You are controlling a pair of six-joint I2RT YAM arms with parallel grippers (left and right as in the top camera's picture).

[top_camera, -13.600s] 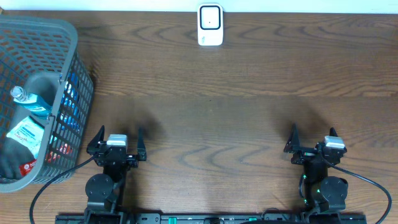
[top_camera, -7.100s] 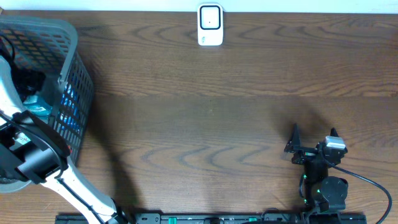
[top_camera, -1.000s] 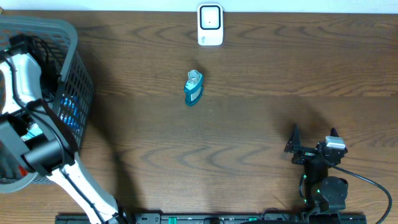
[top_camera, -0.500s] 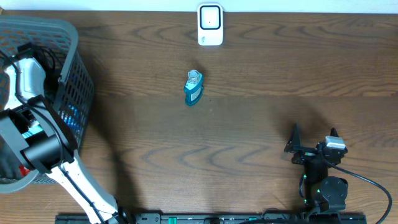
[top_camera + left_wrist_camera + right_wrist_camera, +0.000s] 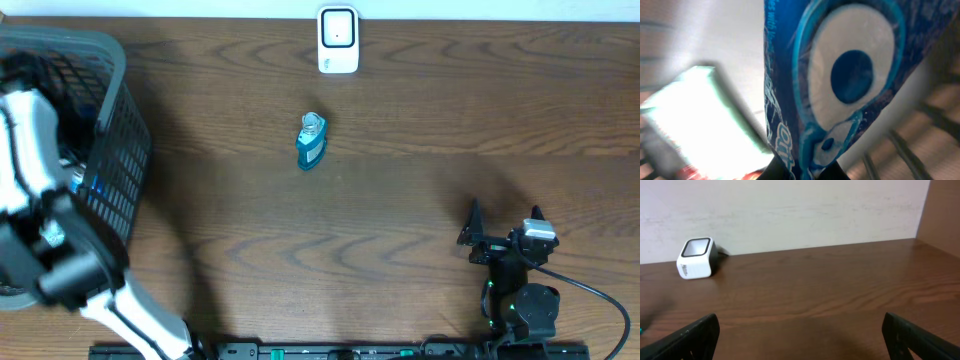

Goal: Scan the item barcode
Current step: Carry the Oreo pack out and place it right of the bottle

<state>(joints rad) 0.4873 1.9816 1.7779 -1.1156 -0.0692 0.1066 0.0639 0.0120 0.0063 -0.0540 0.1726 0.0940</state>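
**Left claw closes on a blue packet inside the basket**

Earlier our left claw [image 5: 806, 173] stood wide beside the basket; now it has snapped down to a narrow pinch. In the left wrist view a blue packet [image 5: 840, 75] with a white and blue roundel rises straight out from between the dark jaws, so we judge it to be caught by its lower edge. A pale box [image 5: 705, 120], blurred, lies just beside it. From overhead the left arm [image 5: 30, 150] has also shifted along the basket [image 5: 130, 150], its wrist deep inside the mesh, so the claw itself is hidden there.

Further out only the small blue bottle [image 5: 311, 141] has moved. It now lies on the counter [image 5: 400, 180], near the white scanner [image 5: 338, 40] at the far edge. Our right claw [image 5: 504, 212] rests wide and empty at the near right, its view looking across bare wood to the scanner.

For the task, this reads to us as a fresh item just secured. It is gripped but not yet out of the basket and well apart from the scanner. Next we would lift it clear of the mesh wall and carry it across, barcode side toward the scanner's window. We cannot see where the barcode sits, and a thin edge pinch may let the packet swing.
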